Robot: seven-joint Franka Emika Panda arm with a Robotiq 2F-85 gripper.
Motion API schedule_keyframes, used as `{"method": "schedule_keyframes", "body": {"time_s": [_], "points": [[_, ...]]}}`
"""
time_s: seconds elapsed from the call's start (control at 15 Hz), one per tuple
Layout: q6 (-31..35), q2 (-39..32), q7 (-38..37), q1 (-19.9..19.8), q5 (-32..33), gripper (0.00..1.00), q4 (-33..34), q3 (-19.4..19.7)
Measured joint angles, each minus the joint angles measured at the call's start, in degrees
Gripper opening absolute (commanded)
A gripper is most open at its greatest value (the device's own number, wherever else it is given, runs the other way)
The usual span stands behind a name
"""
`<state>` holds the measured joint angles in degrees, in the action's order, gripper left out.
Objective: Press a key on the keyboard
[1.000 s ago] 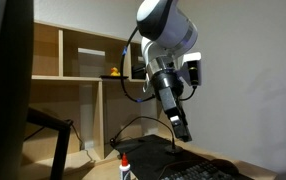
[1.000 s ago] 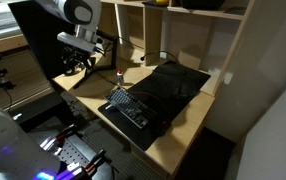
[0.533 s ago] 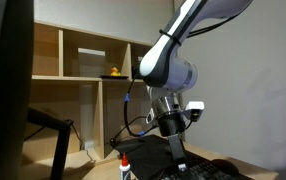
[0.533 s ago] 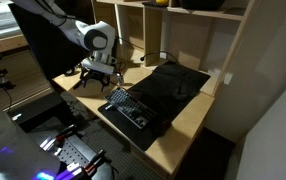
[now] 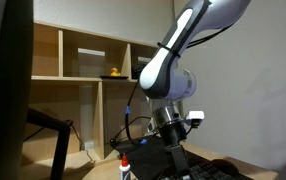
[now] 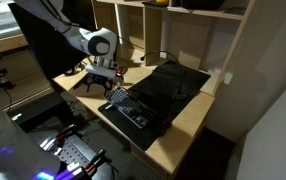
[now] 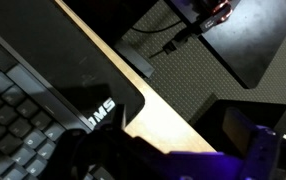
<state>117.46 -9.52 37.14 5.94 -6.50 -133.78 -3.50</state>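
The flat black keyboard (image 6: pixel 131 108) lies on a black desk mat (image 6: pixel 173 85) on the wooden desk. It also shows at the bottom edge of an exterior view (image 5: pixel 215 172) and at the lower left of the wrist view (image 7: pixel 13 115). My gripper (image 6: pixel 110 88) hangs low over the keyboard's end nearest the arm, fingertips several centimetres above the keys, not touching them. In an exterior view the gripper (image 5: pixel 178 160) points down, fingers apart and holding nothing. In the wrist view the fingers are only dark blurred shapes.
A small white bottle with a red cap (image 5: pixel 125 168) stands by the mat's edge, also seen in an exterior view (image 6: pixel 120 73). Wooden shelves (image 5: pixel 83 70) with a yellow duck (image 5: pixel 111 72) stand behind. The desk's front edge (image 7: pixel 163 110) runs beside the mat.
The arm has swung over from the desk's side and come down, bringing the gripper low over the keyboard. In the last half second it sank only slightly.
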Motion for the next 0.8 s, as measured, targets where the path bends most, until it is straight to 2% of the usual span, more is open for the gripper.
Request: {"method": "schedule_keyframes", "body": {"time_s": [0.2,0.8], "points": [[-0.2,0.0,-4.5,-0.4,5.7,1.00,0.0,0.0],[-1.4,0.0,-7.0,-0.6,5.7,1.00,0.0,-0.1]]}}
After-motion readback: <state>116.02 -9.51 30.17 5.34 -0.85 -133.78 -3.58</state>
